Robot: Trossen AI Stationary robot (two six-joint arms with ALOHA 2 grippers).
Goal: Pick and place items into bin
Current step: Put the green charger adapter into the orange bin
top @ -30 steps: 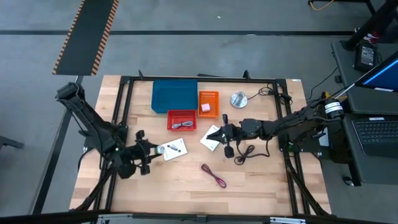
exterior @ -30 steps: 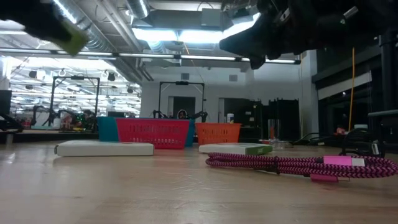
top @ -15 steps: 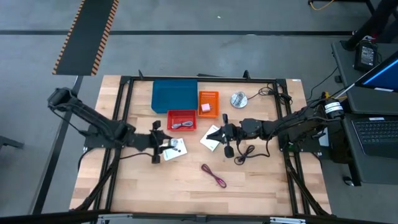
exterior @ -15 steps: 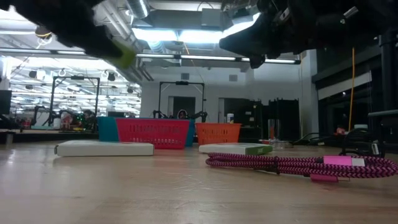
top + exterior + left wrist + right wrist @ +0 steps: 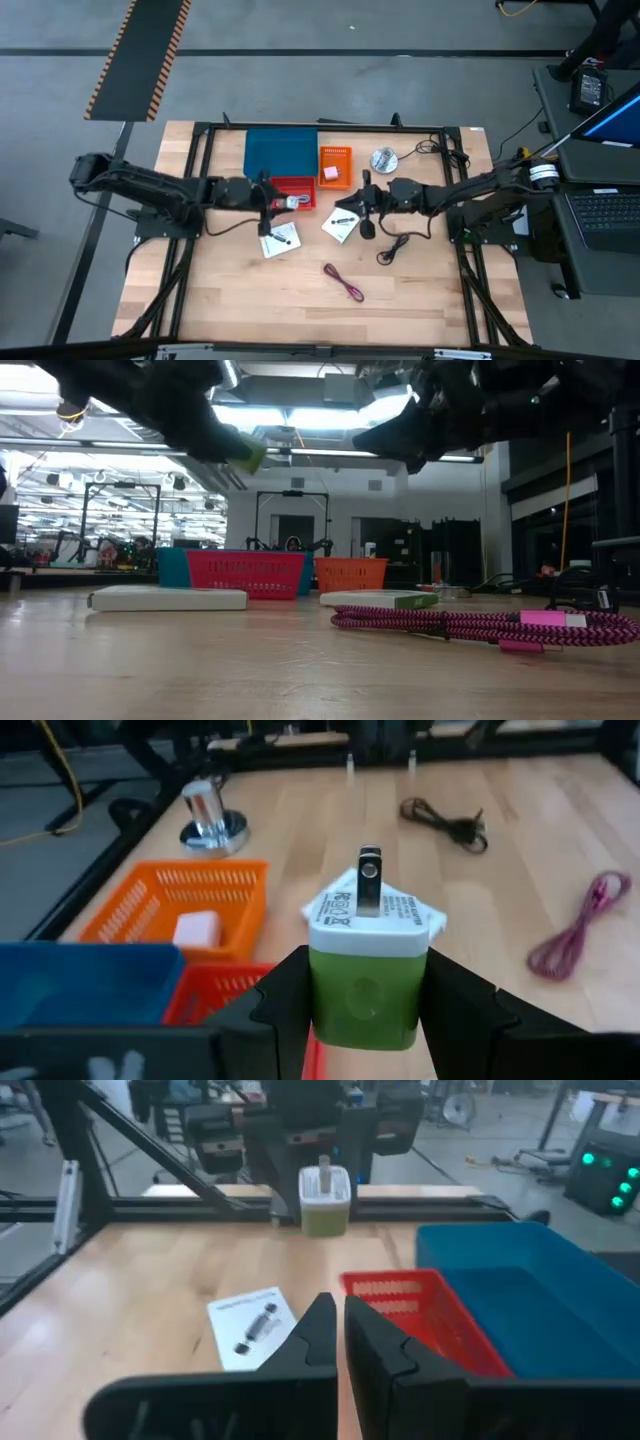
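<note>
The left tool (image 5: pixel 365 1005), clamped on a small green-and-white plug adapter (image 5: pixel 367 955), has swung from the counter's near-left up beside the red mesh bin (image 5: pixel 291 192), so a drop looks imminent. The right tool (image 5: pixel 343 1342), fingers together and empty, hovers by a white printed card (image 5: pixel 343 224).

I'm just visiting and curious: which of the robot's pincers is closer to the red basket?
The left pincer. It is shut on a green plug right at the red basket's edge. The right pincer sits farther off, over a white card.
</note>
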